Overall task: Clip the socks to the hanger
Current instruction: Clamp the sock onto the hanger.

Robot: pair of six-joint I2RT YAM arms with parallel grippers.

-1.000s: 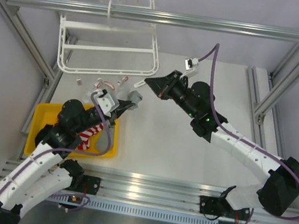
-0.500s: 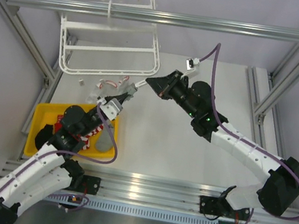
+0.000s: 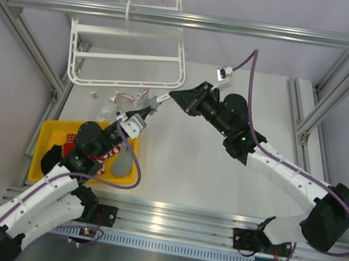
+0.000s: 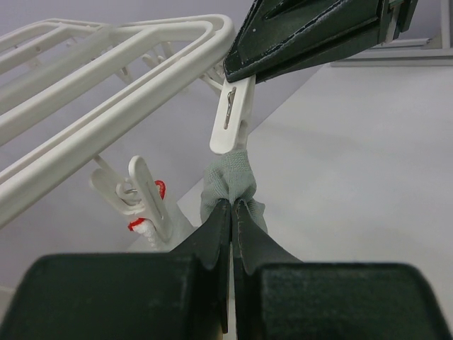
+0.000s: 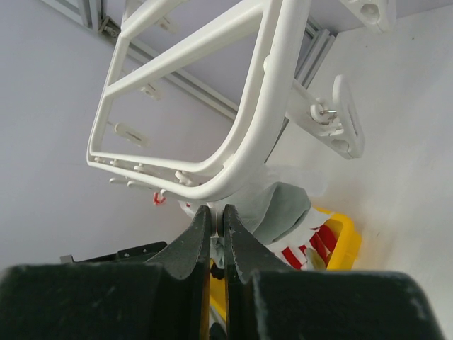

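The grey sock (image 4: 228, 177) seems soft, light and limp. The left gripper (image 4: 231, 212) pinches its bunched edge, and the right gripper (image 4: 244, 67) squeezes the clip (image 4: 231, 117) touching it.

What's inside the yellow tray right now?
A grey sock lies at the right end of the tray, with a red-and-white striped sock beside it. The left arm covers the tray's middle, so anything else there cannot be seen.
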